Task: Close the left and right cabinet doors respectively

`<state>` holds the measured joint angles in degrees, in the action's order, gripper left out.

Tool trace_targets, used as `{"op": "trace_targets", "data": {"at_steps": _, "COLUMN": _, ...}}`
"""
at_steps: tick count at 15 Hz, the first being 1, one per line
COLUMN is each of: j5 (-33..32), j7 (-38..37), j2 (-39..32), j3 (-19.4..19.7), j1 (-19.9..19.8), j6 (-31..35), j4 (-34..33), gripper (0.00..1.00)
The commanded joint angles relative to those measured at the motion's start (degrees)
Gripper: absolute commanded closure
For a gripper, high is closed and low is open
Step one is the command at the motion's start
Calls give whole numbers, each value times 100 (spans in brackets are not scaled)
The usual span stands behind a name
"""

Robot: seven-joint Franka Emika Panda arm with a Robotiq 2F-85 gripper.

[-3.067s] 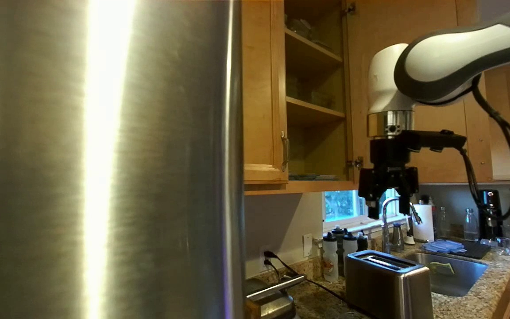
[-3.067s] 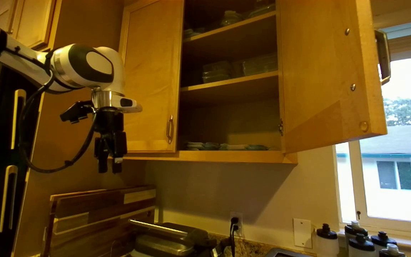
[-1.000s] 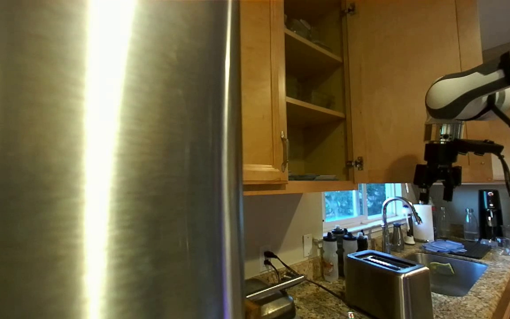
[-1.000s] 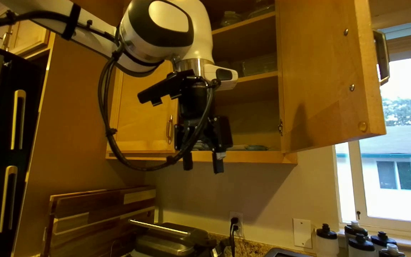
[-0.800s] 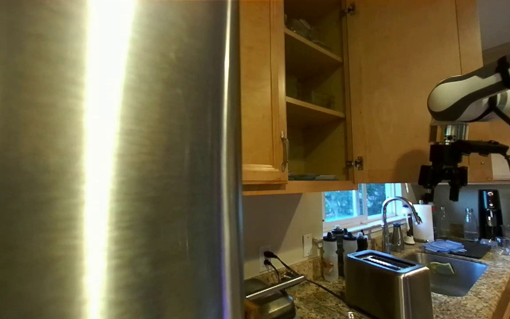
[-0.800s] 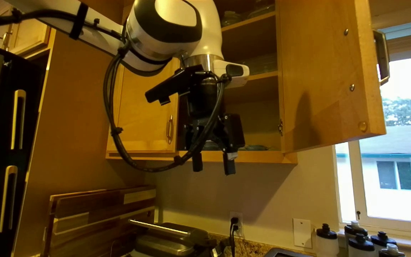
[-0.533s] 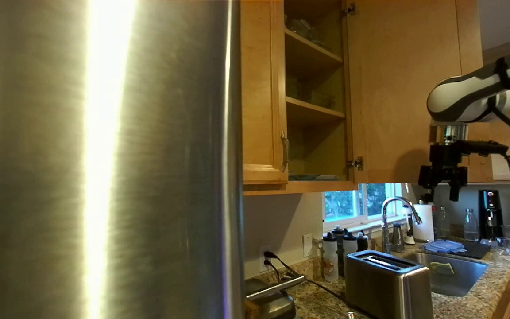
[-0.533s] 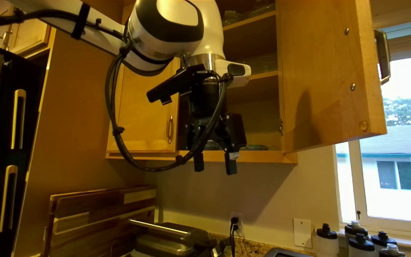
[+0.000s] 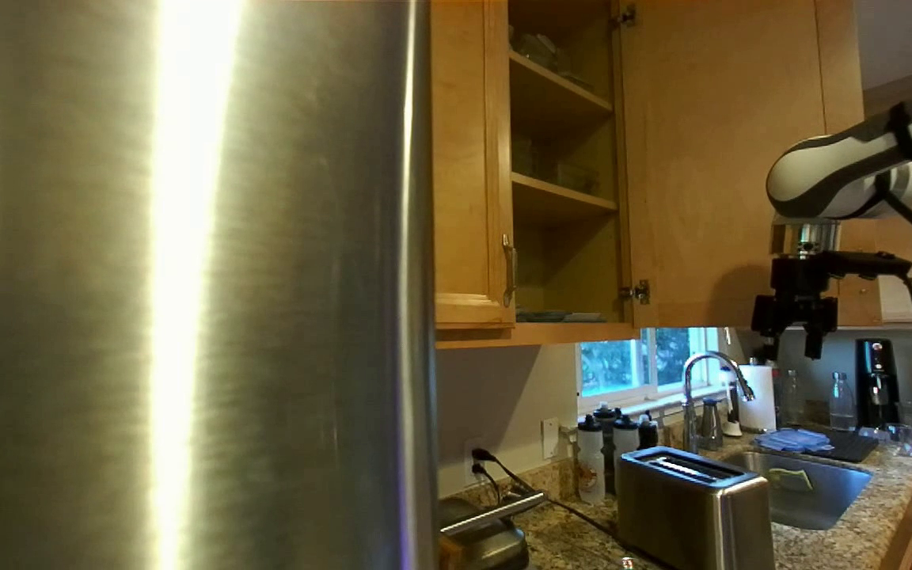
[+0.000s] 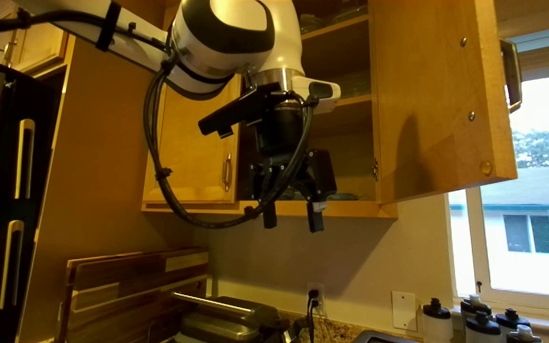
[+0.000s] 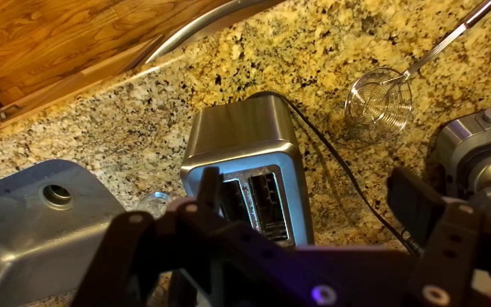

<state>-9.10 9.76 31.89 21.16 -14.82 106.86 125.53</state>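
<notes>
In both exterior views the honey-coloured left cabinet door (image 10: 198,157) lies at or close to the cabinet front, its bar handle (image 10: 227,172) facing out. The right cabinet door (image 10: 432,90) is swung well outward, showing its inner face and baring the shelves. My gripper (image 10: 292,224) points down in front of this bare compartment, between the two doors and touching neither. An arm shadow falls on the right door's inner face. In the wrist view both fingers (image 11: 416,200) stand wide apart with nothing between them, above the toaster and counter. The arm hides part of the left door.
Below the gripper a steel toaster (image 11: 241,123) stands on the granite counter (image 11: 143,115), with a wire skimmer (image 11: 377,106) nearby. The sink (image 11: 36,230) lies to one side. Several bottles (image 10: 436,319), cutting boards (image 10: 136,295) and a steel fridge panel (image 9: 305,285) also show.
From beside the left door, the arm has come across toward the right door and nearer the camera that sees the cabinet head-on. Lately it drifts only slightly. Both doors look unmoved.
</notes>
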Motion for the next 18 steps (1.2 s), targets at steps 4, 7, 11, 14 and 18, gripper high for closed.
{"op": "trace_targets", "data": {"at_steps": 4, "j5": -225, "j7": 1023, "j2": 195, "j3": 576, "j1": -357, "j6": 835, "j4": 116, "gripper": 0}}
{"op": "trace_targets", "data": {"at_steps": 7, "j5": -194, "j7": 1487, "j2": 232, "j3": 810, "j1": -436, "j6": 781, "j4": 87, "gripper": 0}}
{"op": "trace_targets", "data": {"at_steps": 11, "j5": -284, "j7": 1718, "j2": 419, "j3": 918, "j1": -590, "j6": 1076, "j4": 165, "gripper": 0}}
{"op": "trace_targets", "data": {"at_steps": 14, "j5": -512, "j7": 1654, "j2": 377, "j3": 959, "j1": -773, "j6": 1420, "j4": 98, "gripper": 0}}
{"op": "trace_targets", "data": {"at_steps": 18, "j5": -729, "j7": 1610, "j2": 378, "j3": 1068, "j1": -967, "j6": 1980, "j4": 127, "gripper": 0}}
